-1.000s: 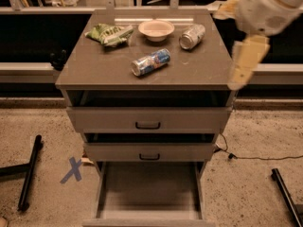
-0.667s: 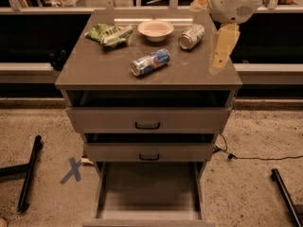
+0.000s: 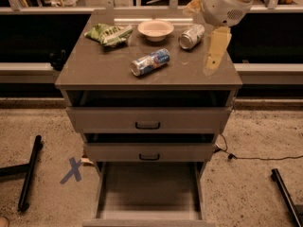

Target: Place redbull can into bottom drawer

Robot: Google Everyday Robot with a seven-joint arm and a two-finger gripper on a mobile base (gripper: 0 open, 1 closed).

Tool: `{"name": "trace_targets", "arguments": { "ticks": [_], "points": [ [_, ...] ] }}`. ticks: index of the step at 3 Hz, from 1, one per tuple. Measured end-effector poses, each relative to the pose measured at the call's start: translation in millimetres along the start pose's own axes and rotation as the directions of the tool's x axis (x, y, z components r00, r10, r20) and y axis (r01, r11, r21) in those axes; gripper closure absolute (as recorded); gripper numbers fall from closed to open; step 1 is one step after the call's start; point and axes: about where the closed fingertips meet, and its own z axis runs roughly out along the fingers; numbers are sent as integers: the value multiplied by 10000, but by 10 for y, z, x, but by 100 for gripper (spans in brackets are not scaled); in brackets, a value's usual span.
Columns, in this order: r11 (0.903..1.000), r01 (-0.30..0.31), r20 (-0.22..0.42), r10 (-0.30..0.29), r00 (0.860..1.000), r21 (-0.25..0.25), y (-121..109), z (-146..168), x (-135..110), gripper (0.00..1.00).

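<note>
The redbull can (image 3: 150, 62) lies on its side near the middle of the cabinet top, blue and silver. The bottom drawer (image 3: 148, 213) is pulled out at the foot of the cabinet, and its flat grey floor is bare. My gripper (image 3: 215, 51) hangs from the white arm at the upper right, over the right part of the cabinet top. It is to the right of the redbull can and apart from it, holding nothing that I can see.
A wider silver can (image 3: 191, 36) lies at the back right of the top, a white bowl (image 3: 155, 29) at the back middle, a green chip bag (image 3: 109, 33) at the back left. Two upper drawers with black handles (image 3: 147, 125) stand slightly open. A blue tape cross (image 3: 72, 170) marks the floor.
My arm has swung left, from beside the cabinet's right edge to over the right part of the top, closer to the cans. The objects have not moved.
</note>
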Motion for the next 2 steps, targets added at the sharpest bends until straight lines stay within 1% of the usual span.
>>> {"name": "trace_targets", "arguments": {
  "ticks": [1,2],
  "points": [
    [9966,645,180,-637,9978,-511,-267,428,70,0],
    [9913,1003,348,-976,9946,-858,-449,771,109,0]
  ]
}}
